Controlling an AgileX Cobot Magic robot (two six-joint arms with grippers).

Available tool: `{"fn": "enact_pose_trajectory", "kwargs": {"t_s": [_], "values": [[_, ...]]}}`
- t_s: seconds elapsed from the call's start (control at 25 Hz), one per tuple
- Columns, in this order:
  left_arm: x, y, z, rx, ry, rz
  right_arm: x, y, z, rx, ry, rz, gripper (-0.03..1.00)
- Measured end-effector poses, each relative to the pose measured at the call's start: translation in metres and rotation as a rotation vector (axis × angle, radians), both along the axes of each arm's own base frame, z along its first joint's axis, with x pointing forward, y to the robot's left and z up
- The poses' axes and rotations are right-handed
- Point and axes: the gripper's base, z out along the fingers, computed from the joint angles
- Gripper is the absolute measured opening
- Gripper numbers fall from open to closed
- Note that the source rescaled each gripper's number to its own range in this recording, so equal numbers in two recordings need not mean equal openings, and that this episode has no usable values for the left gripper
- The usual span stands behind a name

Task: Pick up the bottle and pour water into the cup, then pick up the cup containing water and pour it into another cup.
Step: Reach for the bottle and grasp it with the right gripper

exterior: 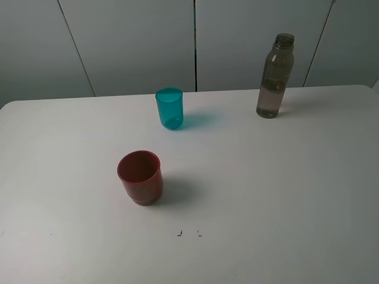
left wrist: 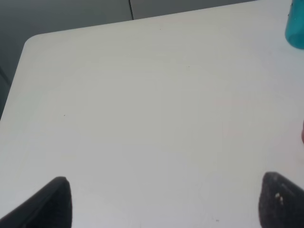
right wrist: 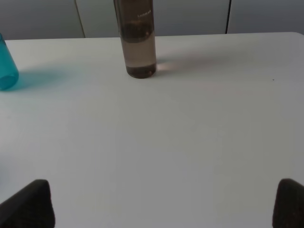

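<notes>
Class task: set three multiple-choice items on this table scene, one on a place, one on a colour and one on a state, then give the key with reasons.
1. In the high view, which thing stands nearest the front edge of the table?
A. the bottle
B. the teal cup
C. the red cup

2. What colour is the slimmer cup?
A. teal
B. yellow
C. white

3. How is the bottle?
A. lying on its side
B. upright, capless
C. upright, capped

Key:
1 C: the red cup sits closest, while the others stand near the far edge.
2 A: it is translucent teal-blue.
3 B: it stands upright and its threaded neck is bare.
</notes>
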Motion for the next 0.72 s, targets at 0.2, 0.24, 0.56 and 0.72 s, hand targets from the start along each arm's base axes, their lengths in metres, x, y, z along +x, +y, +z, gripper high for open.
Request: {"fn": "enact_pose_trajectory", "kwargs": {"t_s": [0.2,0.24,0.56,0.72], "values": [[0.0,0.0,0.0,0.0,0.0,0.0,0.0,0.0,0.0,0.0,0.0,0.0,1.0],[0.0,0.0,0.0,0.0,0.0,0.0,0.0,0.0,0.0,0.0,0.0,0.0,1.0],[0.0,0.0,0.0,0.0,0.0,0.0,0.0,0.0,0.0,0.0,0.0,0.0,1.0],[0.0,0.0,0.0,0.0,0.0,0.0,0.0,0.0,0.0,0.0,0.0,0.0,1.0]]}}
